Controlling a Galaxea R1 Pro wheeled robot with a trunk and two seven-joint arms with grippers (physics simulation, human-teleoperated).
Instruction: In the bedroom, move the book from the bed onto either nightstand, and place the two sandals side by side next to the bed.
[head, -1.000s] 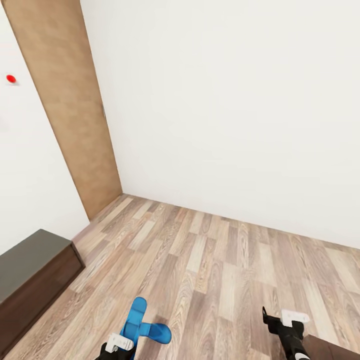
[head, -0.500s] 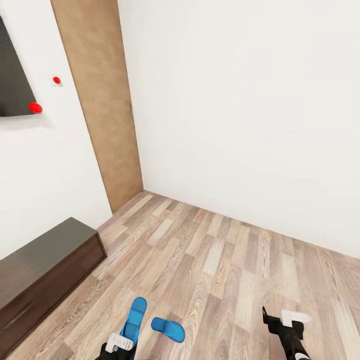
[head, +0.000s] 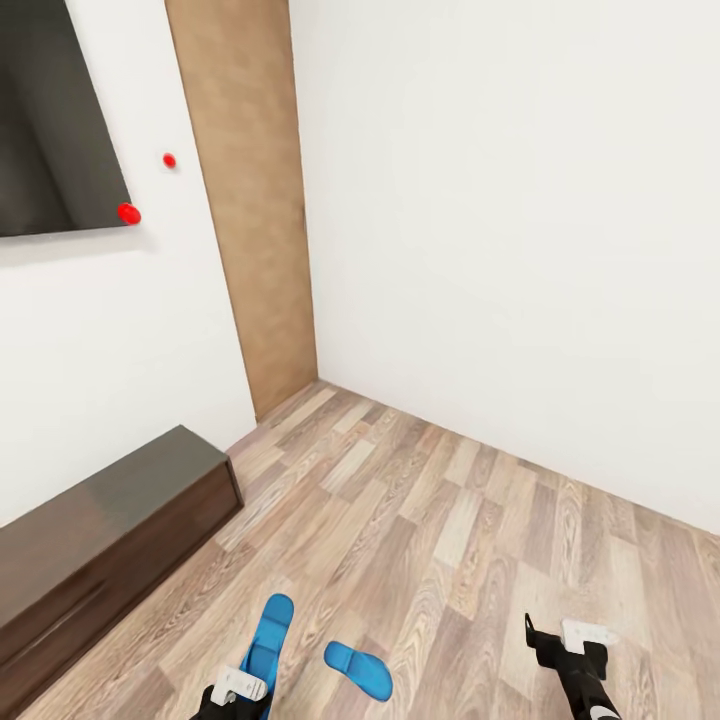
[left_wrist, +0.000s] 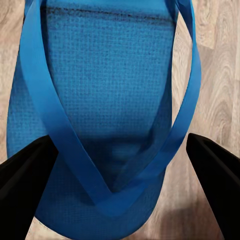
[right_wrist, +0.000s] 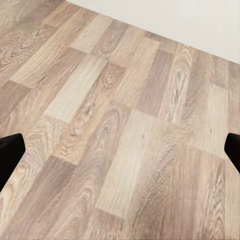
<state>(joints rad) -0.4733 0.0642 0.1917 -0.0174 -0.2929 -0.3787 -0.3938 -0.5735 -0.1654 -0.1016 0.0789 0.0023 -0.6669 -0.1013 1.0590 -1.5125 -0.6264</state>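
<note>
Bedroom corner, mid-errand. With the bench (head: 100, 540) as your marker: this long, low, dark brown box with a dull sheen on top sits against the white wall, beneath a black wall panel (head: 50, 120) and two red dots. Past its far end a matte brown door (head: 250, 200) stands in the corner.

Right of the bench's near end, your left gripper (head: 240, 690) carries one sandal (head: 268, 640), its fingers closed on the sides so the toe points back toward you. In the left wrist view the sandal (left_wrist: 100, 100) shows a woven-textured blue footbed and smooth Y-shaped straps, with black fingers (left_wrist: 22, 172) pressed at either edge (a carry grip, by the look of it, meant to keep the flat sole level in transit).

Just right of that, the second sandal (head: 358, 668) lies loose on the plank floor (head: 450, 520), a flat blue oval awaiting its partner.

Farthest from the bench, your right gripper (head: 560, 640) holds nothing; its dark fingertips (right_wrist: 10, 152) sit wide apart over pale wood grain, seemingly kept free for that second sandal.
</note>
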